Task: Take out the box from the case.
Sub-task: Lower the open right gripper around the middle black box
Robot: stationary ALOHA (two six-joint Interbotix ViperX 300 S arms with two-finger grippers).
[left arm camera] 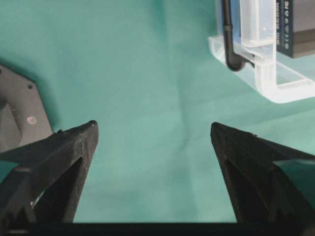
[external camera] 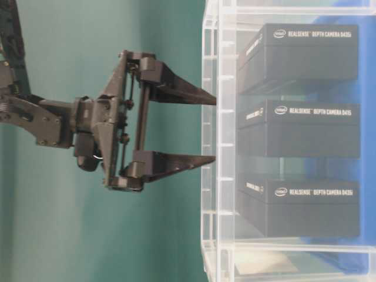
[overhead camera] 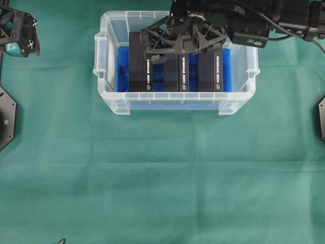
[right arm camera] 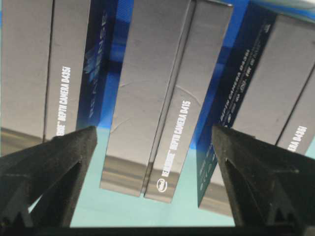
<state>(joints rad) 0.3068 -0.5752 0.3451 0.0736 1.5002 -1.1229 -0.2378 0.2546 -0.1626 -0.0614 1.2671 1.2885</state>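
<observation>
The case [overhead camera: 106, 66] is a clear plastic bin at the top middle of the green table, lined with blue cloth [overhead camera: 122, 68]. Three black boxes stand on edge in it: left [overhead camera: 138, 68], middle [overhead camera: 179, 73], right [overhead camera: 210, 71]. My right gripper [overhead camera: 184, 46] hovers over the case, open and empty. In the right wrist view its fingers straddle the middle box [right arm camera: 162, 98] from above without touching it. In the table-level view the right gripper [external camera: 212, 128] has its tips level with the case rim [external camera: 210, 176]. My left gripper [left arm camera: 153, 130] is open over bare cloth, far left of the case [left arm camera: 275, 73].
A green cloth [overhead camera: 162, 178] covers the table. Black arm base plates sit at the left edge [overhead camera: 5, 117] and the right edge [overhead camera: 321, 119]. The left gripper [overhead camera: 23, 35] shows at the top left corner. A grey base plate [left arm camera: 15, 118] lies beside its left finger.
</observation>
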